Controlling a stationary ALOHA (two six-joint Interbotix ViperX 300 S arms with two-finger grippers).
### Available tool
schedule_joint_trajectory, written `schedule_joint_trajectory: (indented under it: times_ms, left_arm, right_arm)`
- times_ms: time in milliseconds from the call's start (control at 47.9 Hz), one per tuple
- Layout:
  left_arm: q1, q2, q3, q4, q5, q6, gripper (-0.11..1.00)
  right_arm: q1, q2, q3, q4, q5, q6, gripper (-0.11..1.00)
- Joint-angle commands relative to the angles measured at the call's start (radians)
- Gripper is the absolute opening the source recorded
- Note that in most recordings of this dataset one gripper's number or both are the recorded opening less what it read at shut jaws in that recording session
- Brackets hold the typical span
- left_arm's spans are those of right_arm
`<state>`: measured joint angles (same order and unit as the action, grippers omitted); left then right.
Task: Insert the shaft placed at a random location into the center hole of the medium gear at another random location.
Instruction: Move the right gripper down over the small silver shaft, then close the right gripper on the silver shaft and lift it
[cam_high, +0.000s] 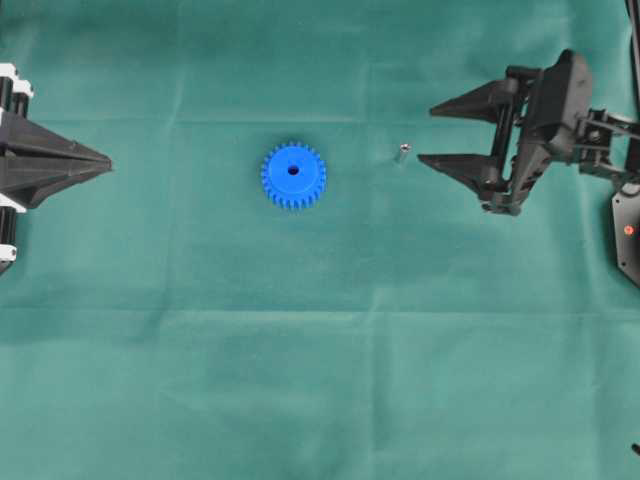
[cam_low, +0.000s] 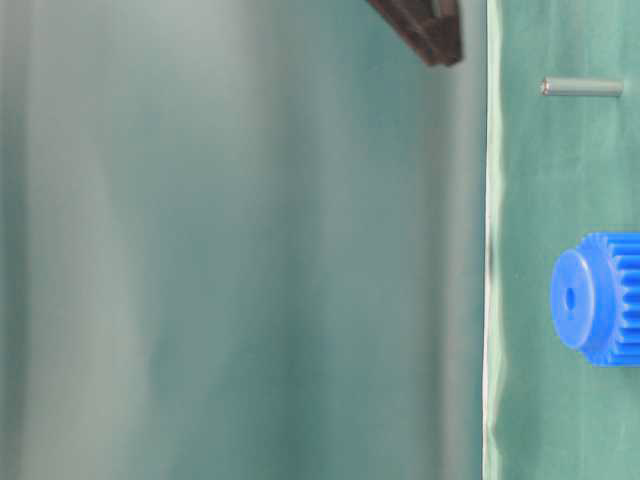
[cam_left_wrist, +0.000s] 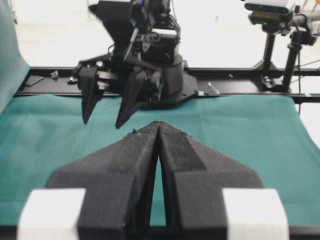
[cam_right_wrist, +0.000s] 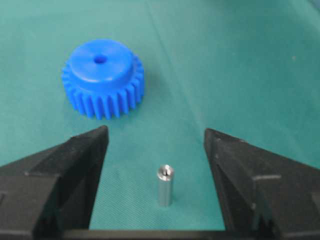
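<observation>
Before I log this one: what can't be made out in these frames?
- Left wrist view: the shut left gripper fills the foreground; gear and shaft do not show.
- Table-level view: the blue gear is cut off by the right edge; only a dark tip of one gripper enters at the top.
- Overhead view: the shaft is too small to tell whether it stands or lies.
- Right wrist view: the center hole shows no depth.

A creased green cloth (cam_high: 320, 400) covers the table — behind it, a black rail (cam_left_wrist: 250, 92) and bright white room.
</observation>
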<state>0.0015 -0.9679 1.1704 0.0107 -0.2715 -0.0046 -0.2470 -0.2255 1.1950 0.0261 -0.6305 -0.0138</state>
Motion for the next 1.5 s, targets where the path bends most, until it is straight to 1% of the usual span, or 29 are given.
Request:
schedule_joint_trajectory:
  times_ms: [0, 167, 334, 584, 730, 793, 835, 1001, 1022, 1043, 1335, 1481]
  left_arm:
    - [0.000, 0.008, -0.023, 0.003, -0.002, 0.002, 0.00]
    - [0.000, 0.008, -0.023, 0.003, 0.000, 0.002, 0.00]
    - [0.000, 0.008, -0.023, 0.003, 0.000, 0.002, 0.00]
    - [0.002, 0.008, -0.021, 0.002, 0.000, 0.002, 0.00]
    - [0.000, 0.008, -0.021, 0.003, 0.002, 0.000, 0.00]
    - [0.002, 0.008, -0.021, 0.003, 0.003, 0.000, 0.00]
    - [0.000, 0.008, -0.021, 0.003, 0.005, 0.000, 0.00]
    - [0.000, 0.008, -0.021, 0.003, 0.006, 0.000, 0.00]
    - [0.000, 0.008, -0.021, 0.003, 0.006, 0.000, 0.00]
    - [0.000, 0.008, -0.021, 0.003, 0.006, 0.000, 0.00]
    - [0.000, 0.008, -0.021, 0.003, 0.006, -0.002, 0.00]
    - [0.000, 0.008, -0.021, 0.002, 0.006, -0.002, 0.00]
  right_arm:
    - [-0.006, 0.054, -0.023, 0.015, -0.051, -0.011, 0.78]
    - [-0.017, 0.152, -0.037, 0.029, -0.097, -0.011, 0.78]
    - [-0.020, 0.227, -0.063, 0.032, -0.104, -0.011, 0.78]
    - [-0.020, 0.261, -0.083, 0.032, -0.103, -0.009, 0.77]
    - [-0.020, 0.262, -0.083, 0.032, -0.098, -0.009, 0.75]
    - [-0.020, 0.261, -0.080, 0.028, -0.098, -0.009, 0.70]
    - [-0.020, 0.262, -0.078, 0.025, -0.098, -0.009, 0.63]
    - [-0.020, 0.262, -0.078, 0.012, -0.095, -0.011, 0.20]
    - [-0.020, 0.262, -0.078, 0.011, -0.095, -0.011, 0.15]
    - [-0.020, 0.261, -0.077, 0.011, -0.095, -0.011, 0.13]
    - [-0.020, 0.256, -0.086, 0.012, -0.080, -0.006, 0.13]
    - [-0.018, 0.204, -0.097, 0.012, -0.040, -0.002, 0.13]
